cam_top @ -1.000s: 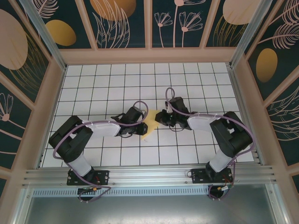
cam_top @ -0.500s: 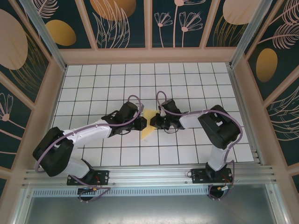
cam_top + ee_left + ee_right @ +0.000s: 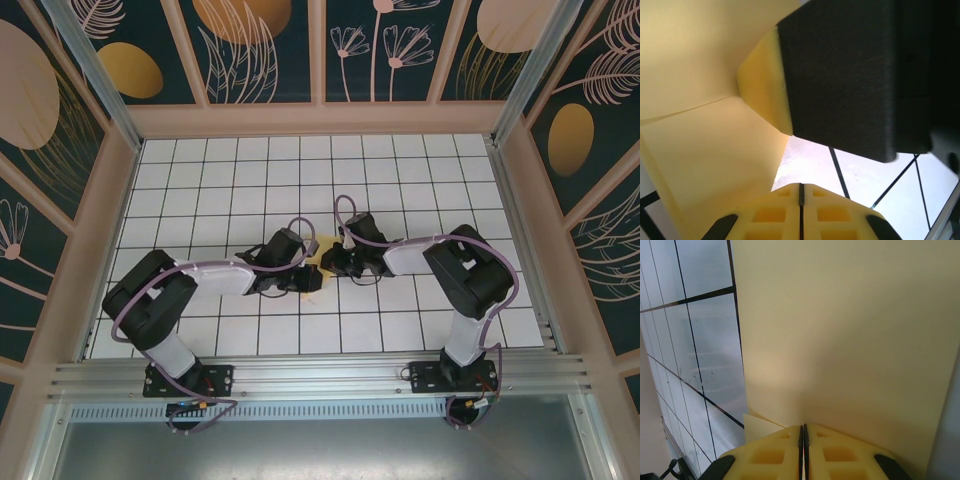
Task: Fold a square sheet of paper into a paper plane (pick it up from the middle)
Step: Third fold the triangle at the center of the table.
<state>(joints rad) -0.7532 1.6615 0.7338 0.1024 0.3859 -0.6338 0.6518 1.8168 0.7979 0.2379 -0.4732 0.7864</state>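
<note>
The sheet of paper (image 3: 319,262) is found near the middle of the table (image 3: 250,180), between the two hands, which nearly meet there. The right hand (image 3: 336,263) is slightly open at it, the sheet rising straight from the fingers (image 3: 770,455). The left hand (image 3: 308,279) is pressed closed just beside a creased fold; no paper is seen in its seam.

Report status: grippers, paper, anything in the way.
Left gripper jaws shut beside yellow paper, grip unclear. Right gripper jaws slightly open at paper. Paper creased, between both grippers. No obstruction seen.
</note>
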